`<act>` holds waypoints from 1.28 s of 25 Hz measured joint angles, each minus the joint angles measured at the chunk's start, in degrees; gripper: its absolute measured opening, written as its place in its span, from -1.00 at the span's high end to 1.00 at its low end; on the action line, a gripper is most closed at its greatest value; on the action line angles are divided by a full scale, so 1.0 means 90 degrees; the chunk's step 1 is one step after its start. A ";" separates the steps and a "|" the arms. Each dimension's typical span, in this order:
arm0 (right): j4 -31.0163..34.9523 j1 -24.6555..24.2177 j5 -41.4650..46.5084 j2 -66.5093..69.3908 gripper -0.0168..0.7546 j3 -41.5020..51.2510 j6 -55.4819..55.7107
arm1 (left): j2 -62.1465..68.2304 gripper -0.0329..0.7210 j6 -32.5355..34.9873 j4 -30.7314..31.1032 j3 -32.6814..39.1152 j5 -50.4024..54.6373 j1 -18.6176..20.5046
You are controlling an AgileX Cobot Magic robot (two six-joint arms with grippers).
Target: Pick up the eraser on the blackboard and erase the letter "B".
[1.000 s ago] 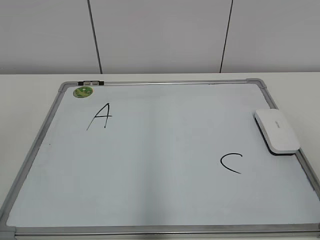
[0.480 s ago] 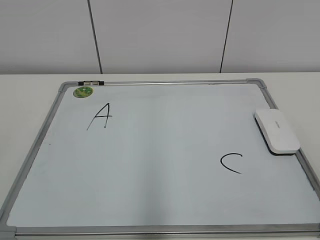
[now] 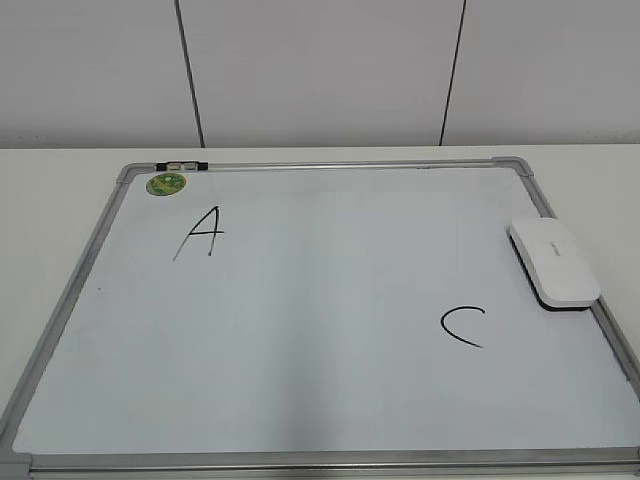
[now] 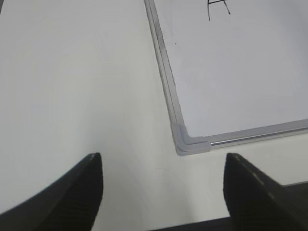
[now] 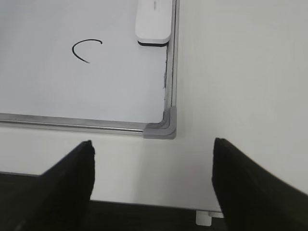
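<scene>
The blackboard (image 3: pixel 300 400) is a white board with a grey frame, lying flat on the table. The white eraser (image 3: pixel 553 262) lies on its right edge, beside the frame; its near end shows in the right wrist view (image 5: pixel 154 21). A black "A" (image 3: pixel 203 232) and a black "C" (image 3: pixel 462 325) are on the board. No letter "B" shows anywhere on it. My left gripper (image 4: pixel 161 166) is open and empty over the table by the board's near left corner (image 4: pixel 190 143). My right gripper (image 5: pixel 153 154) is open and empty by the near right corner (image 5: pixel 161 127). Neither gripper shows in the exterior view.
A small round green sticker (image 3: pixel 166 184) sits at the board's far left corner, next to a small clip (image 3: pixel 181 165) on the frame. A grey panelled wall (image 3: pixel 320 70) stands behind the table. The table's near edge (image 5: pixel 144 199) runs just below my right gripper.
</scene>
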 joint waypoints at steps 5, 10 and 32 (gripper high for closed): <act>0.0000 0.0000 -0.0331 0.0000 -0.56 0.0178 0.0000 | -0.0024 -0.57 0.0000 0.0000 0.0039 -0.0157 0.0000; 0.0000 0.0000 -0.0433 0.0000 -0.56 0.0232 0.0000 | -0.0024 -0.54 0.0000 -0.0023 0.0064 -0.0157 0.0000; 0.0000 0.0000 -0.0455 -0.0110 -0.51 0.0232 0.0000 | -0.0302 -0.48 0.0000 -0.0038 0.0064 -0.0157 0.0187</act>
